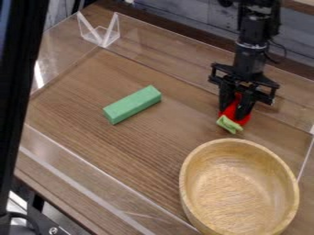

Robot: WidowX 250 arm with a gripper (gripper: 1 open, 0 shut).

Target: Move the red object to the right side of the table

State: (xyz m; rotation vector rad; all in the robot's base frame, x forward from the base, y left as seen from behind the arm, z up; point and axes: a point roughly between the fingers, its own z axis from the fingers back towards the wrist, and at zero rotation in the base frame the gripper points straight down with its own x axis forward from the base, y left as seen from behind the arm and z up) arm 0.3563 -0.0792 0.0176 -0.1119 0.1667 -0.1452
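The black arm comes down from the upper right, wrist nearly vertical, its pincer [241,109] pointing down with both jaws closed around the red object [232,118].

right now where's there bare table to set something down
Bare wood lies between the green block and the gripper, and in the near-left stretch between the block, the acrylic wall and the wooden bowl. It is crowded on the right, where the gripper closes on the red object just above the bowl.
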